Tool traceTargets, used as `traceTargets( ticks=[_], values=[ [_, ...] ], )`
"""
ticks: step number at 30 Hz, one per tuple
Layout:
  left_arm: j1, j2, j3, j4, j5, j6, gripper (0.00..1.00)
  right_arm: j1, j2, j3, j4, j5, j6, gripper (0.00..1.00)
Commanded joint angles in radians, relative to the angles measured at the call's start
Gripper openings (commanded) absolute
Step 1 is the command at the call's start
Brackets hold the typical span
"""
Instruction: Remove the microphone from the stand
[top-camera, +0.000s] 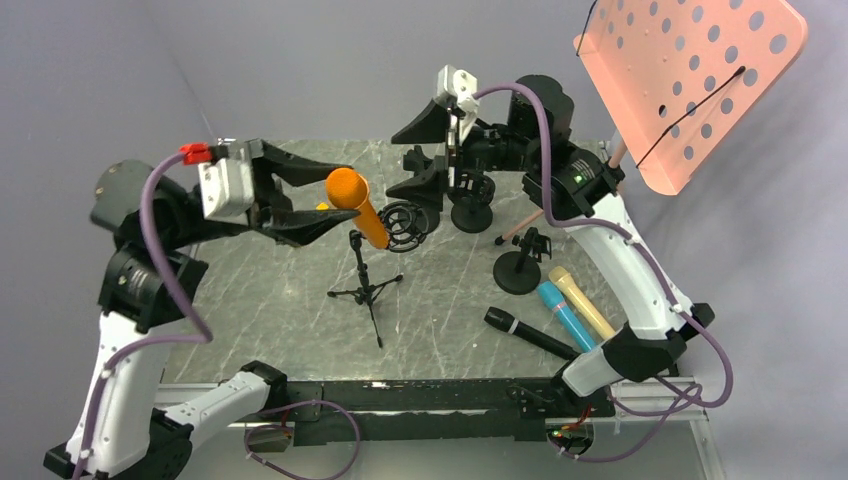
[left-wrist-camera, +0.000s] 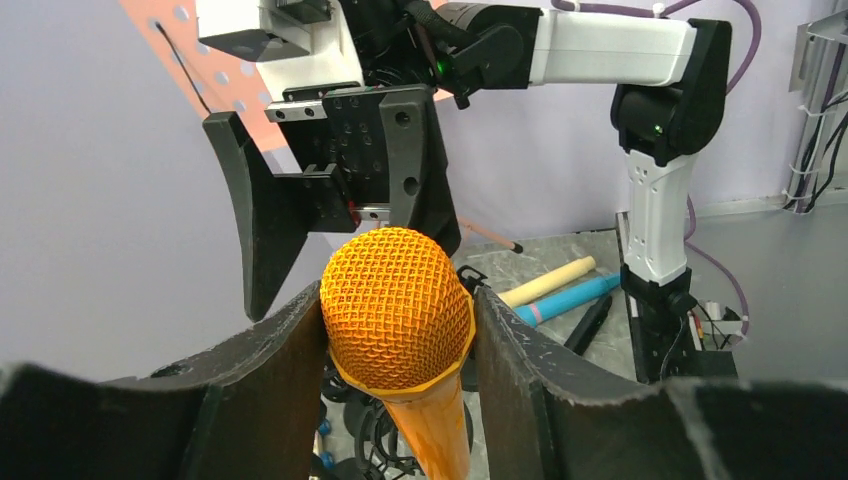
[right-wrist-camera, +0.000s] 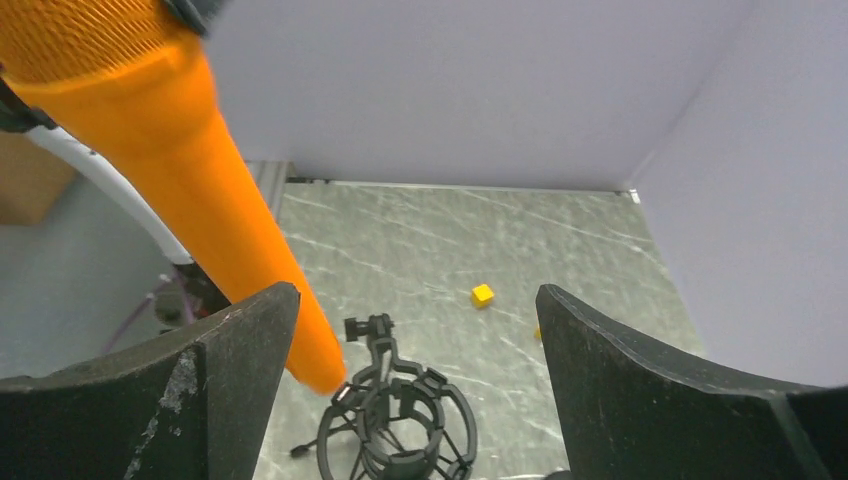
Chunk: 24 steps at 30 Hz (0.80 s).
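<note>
Top external view, from the left: the left arm reaches in over the marble-patterned table, and the left gripper is clamped on the mesh head of the orange microphone. The left wrist view confirms the grip, with a dark finger pressed against each side of the head. The microphone hangs tilted in the air, head up and to the left, tail slanting down to the right. Below it stands a small black tripod stand, and just right of the tripod's top sits a black ring-shaped shock mount. The microphone is out of that ring. In the right wrist view its tail tip ends just beside the top edge of the mount, and I cannot tell whether the two touch. A small yellow cube lies on the table beyond the mount. Further right, the right gripper hovers above the mount with its jaws spread wide and nothing between them. Right of it stands a black round-based stand. Near the right arm's base lie three loose microphones side by side: black, blue and cream. A pink perforated music stand rises at the far right.
</note>
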Motion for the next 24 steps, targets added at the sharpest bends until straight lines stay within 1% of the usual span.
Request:
traceTargets(
  ticks=[1,5,10,13,15,18,24],
  values=[
    [0.003,0.022,-0.063,0.217,-0.040,-0.141,0.00,-0.001,0.038,0.007,0.083,-0.179,0.129,0.92],
    [0.004,0.051,-0.089,0.318,-0.032,-0.216,0.00,0.013,0.036,-0.023,0.092,-0.198,0.167,0.87],
    [0.004,0.078,-0.089,0.387,-0.034,-0.245,0.00,0.015,0.035,-0.035,0.104,-0.197,0.173,0.84],
    [0.004,0.097,-0.073,0.390,-0.031,-0.230,0.00,0.015,0.032,-0.044,0.109,-0.204,0.173,0.83],
    [0.004,0.099,-0.070,0.370,-0.039,-0.190,0.00,0.013,0.031,-0.034,0.096,-0.209,0.173,0.84],
    [0.006,0.096,-0.085,0.377,-0.075,-0.160,0.00,0.007,0.027,-0.023,0.086,-0.199,0.194,0.84],
    [0.015,0.114,-0.118,0.522,-0.140,-0.282,0.00,0.010,0.041,-0.052,0.179,-0.158,0.254,0.77]
  ],
)
